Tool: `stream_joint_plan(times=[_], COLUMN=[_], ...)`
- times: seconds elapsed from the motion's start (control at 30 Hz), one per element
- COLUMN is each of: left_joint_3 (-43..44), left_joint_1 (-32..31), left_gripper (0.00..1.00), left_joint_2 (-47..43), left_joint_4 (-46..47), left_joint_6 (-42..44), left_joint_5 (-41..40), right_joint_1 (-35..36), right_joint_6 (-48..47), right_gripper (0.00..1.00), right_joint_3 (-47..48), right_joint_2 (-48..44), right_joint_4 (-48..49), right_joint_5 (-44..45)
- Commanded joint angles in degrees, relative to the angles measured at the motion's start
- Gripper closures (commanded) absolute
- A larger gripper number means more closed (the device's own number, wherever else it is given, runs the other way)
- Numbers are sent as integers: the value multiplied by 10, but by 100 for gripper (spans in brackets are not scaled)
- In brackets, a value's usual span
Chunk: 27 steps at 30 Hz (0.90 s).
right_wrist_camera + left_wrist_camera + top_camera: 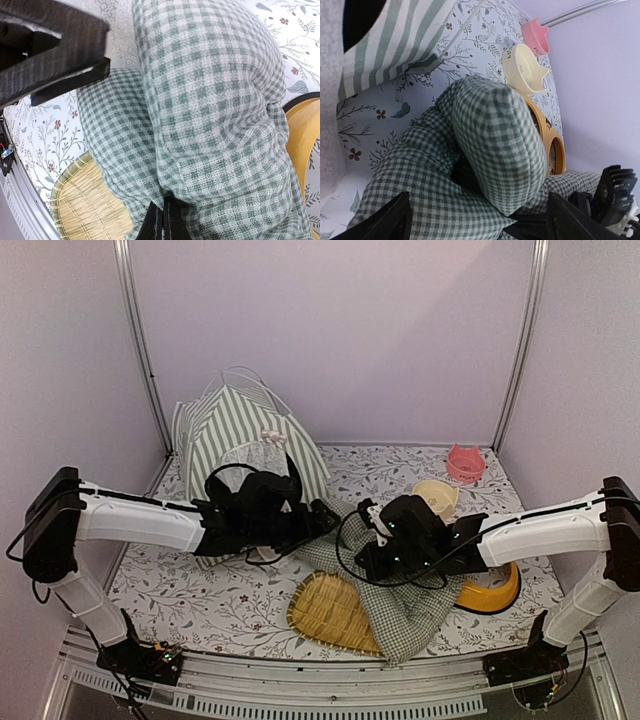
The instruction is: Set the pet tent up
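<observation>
Right gripper (162,223) pinches the gingham cushion (210,100) tight; left gripper (480,220) gapes wide over it — pet tent (235,425) upright behind.

Robot lab test booth: plain lilac walls (380,330), alu frame posts (140,340), floral-cloth table (200,595), base rail (330,690)

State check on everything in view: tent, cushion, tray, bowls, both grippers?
pet tent: standing upright
gingham cushion: bunched, pinched by right gripper
left gripper: open, over the cushion
right gripper: shut on cushion fabric
woven tray: flat, partly under cushion
cream bowl: upright
pink bowl: upright
orange bowl: partly hidden by right arm
</observation>
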Motion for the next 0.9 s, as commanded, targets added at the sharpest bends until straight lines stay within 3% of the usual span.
stream_joint_plan(times=[0.0, 0.23, 0.6, 0.87], left_joint_3=[-33, -47, -47, -8], left_joint_1=[1, -17, -44, -16], left_gripper=[7, 5, 2, 1], left_joint_2=[-40, -70, -85, -4], left_joint_4=[-41, -49, -73, 3], left_joint_6=[-36, -113, -148, -153], left_joint_5=[-6, 13, -9, 23], right_joint_1=[2, 3, 2, 30], right_joint_6=[19, 23, 22, -8], right_gripper=[100, 100, 100, 100], right_joint_3=[15, 11, 7, -8], right_joint_2=[9, 5, -6, -10], right_joint_4=[-2, 15, 16, 71], right_joint_5=[42, 48, 61, 13])
